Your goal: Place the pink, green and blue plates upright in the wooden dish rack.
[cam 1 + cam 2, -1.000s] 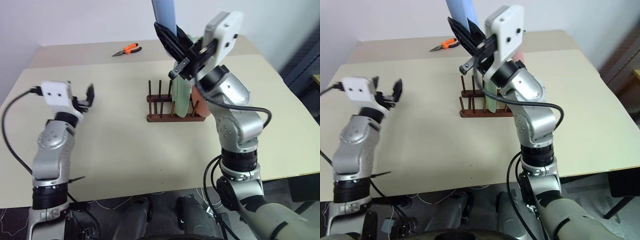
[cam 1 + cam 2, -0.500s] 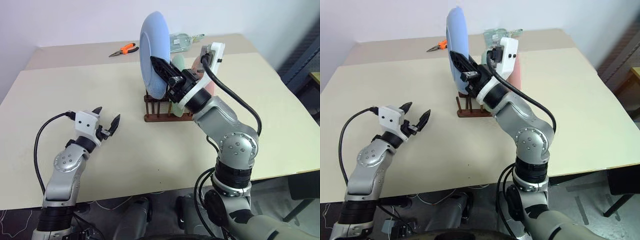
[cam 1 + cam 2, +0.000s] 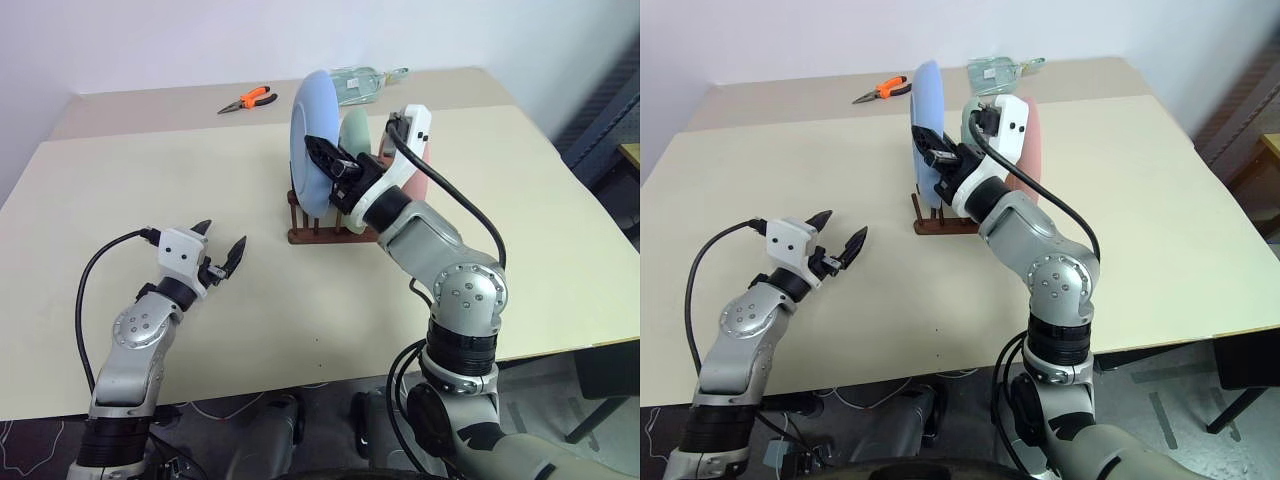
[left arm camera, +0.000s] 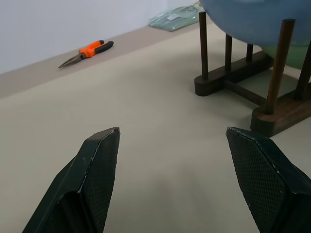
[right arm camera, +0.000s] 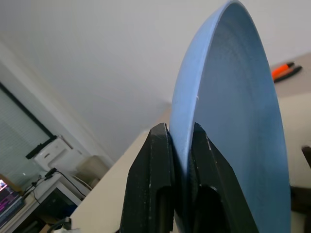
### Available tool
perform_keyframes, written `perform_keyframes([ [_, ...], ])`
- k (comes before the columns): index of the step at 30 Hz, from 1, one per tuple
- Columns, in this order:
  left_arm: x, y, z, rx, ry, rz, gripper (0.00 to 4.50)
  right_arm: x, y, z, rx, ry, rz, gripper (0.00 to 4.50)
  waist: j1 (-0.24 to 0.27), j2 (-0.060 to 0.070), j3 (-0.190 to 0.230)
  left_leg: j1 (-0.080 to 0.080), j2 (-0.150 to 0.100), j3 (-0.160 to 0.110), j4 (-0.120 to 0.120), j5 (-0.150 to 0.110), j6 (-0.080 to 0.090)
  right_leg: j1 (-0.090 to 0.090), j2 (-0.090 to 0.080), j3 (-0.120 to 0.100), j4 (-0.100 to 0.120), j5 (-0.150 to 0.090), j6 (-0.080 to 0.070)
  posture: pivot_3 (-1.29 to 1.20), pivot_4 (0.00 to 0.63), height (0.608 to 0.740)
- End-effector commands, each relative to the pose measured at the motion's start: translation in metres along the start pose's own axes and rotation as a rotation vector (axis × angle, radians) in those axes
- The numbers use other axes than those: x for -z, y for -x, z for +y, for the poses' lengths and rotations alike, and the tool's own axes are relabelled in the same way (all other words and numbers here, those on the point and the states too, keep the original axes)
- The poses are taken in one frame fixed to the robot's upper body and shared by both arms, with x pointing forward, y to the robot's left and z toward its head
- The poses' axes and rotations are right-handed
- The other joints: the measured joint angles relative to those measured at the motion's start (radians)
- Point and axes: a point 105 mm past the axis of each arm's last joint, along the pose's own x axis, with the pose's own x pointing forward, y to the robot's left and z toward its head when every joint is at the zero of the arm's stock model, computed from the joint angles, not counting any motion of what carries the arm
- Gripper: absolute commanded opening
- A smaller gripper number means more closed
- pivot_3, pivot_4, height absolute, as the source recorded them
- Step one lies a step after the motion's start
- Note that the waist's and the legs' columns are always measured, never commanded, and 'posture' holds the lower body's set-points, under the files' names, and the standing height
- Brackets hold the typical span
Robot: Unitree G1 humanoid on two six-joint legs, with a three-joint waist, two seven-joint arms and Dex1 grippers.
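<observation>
Blue plate (image 3: 312,140) stands upright over the wooden dish rack (image 3: 318,222), clamped at its rim by the right tool (image 3: 330,160), beside the green plate (image 3: 357,135) and pink plate (image 3: 1025,150). Left tool (image 3: 220,250) hangs apart above the bench (image 3: 120,200).

The dish rack (image 3: 330,225) is seen at the desk's (image 3: 150,170) centre with two plates (image 3: 312,140) standing in it, pliers (image 3: 250,99) lying upper left of it, and a transparent package (image 3: 365,82) behind it.
</observation>
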Motion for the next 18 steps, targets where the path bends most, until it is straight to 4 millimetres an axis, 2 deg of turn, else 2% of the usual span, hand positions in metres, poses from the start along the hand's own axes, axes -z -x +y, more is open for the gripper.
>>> perform_keyframes([
  [1,-0.013,-0.002,-0.003,0.009,-0.030,-0.052,3.56,-0.006,-0.005,0.004,0.000,0.014,-0.011,0.00,0.000,0.000,0.000,0.000,0.000,0.000,0.000,0.000,0.000,0.000,0.000,0.000,0.000,0.000,0.000,0.00,0.150,0.720],
  [6,-0.012,-0.003,-0.005,0.012,-0.032,-0.052,3.56,-0.005,-0.010,0.003,0.000,0.034,0.006,0.00,0.000,0.000,0.000,0.000,0.000,0.000,0.000,0.000,0.000,0.000,0.000,0.000,0.000,0.000,0.000,0.00,0.150,0.720],
  [9,-0.012,-0.003,-0.006,0.012,-0.033,-0.052,3.63,-0.005,-0.013,0.003,-0.004,0.074,0.016,1.08,0.000,0.000,0.000,0.000,0.000,0.000,0.000,0.000,0.000,0.000,0.000,0.000,0.000,0.000,0.000,0.00,0.150,0.720],
  [12,-0.011,-0.002,-0.006,0.008,-0.032,-0.050,3.63,-0.009,-0.014,0.004,-0.009,0.155,0.014,2.70,0.000,0.000,0.000,0.000,0.000,0.000,0.000,0.000,0.000,0.000,0.000,0.000,0.000,0.000,0.000,0.00,0.150,0.720],
  [13,-0.011,-0.001,-0.006,0.008,-0.031,-0.049,3.63,-0.010,-0.015,0.007,-0.021,0.182,0.013,3.11,-0.001,0.000,0.000,0.000,0.000,0.000,0.000,0.000,0.000,0.000,0.000,0.000,0.000,0.000,0.000,0.00,0.150,0.720],
  [18,-0.010,-0.002,-0.008,0.010,-0.030,-0.045,3.63,-0.013,-0.014,0.019,-0.089,0.338,0.017,3.11,0.000,0.000,0.000,0.000,0.000,0.000,0.000,0.000,0.000,0.000,0.000,0.000,0.000,0.000,0.000,0.00,0.150,0.720],
])
